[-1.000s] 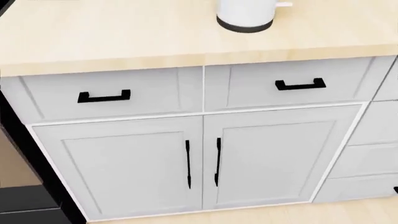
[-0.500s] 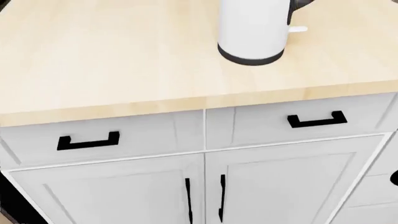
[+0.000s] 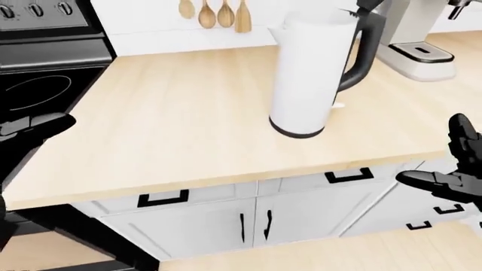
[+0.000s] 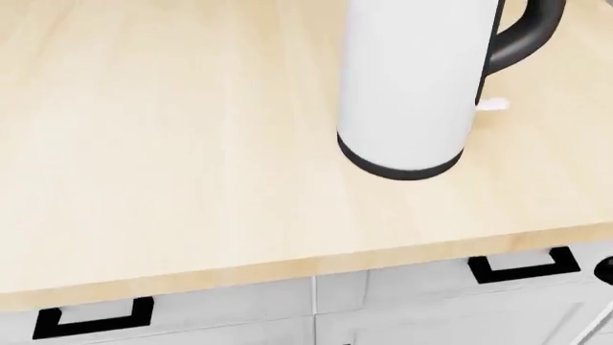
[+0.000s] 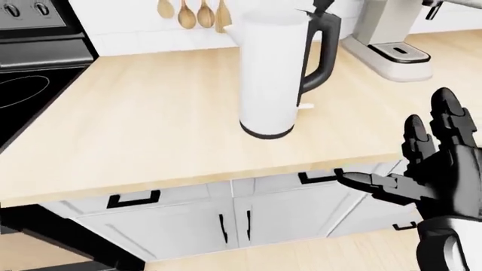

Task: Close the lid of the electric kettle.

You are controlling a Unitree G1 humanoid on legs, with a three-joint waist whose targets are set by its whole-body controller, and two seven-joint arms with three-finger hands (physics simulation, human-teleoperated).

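Nearest, at the right edge of the right-eye view, the right hand (image 5: 433,164) is seen spread open, fingers up and thumb pointing left, holding and touching nothing, in front of the counter (image 5: 135,118) edge. The left hand (image 3: 34,125) is seen only at the left edge of the left-eye view; its fingers seem extended and it holds nothing. Farther off, up and left of the right hand and well apart from it, the white kettle (image 5: 275,73) is stood upright on the counter, its black handle turned right. Its top is cut off in the head view, where only a black tip of the right hand is shown. Beyond, a stove (image 3: 38,62), hanging wooden spoons (image 5: 188,14) and a coffee machine (image 5: 388,39) are seen.
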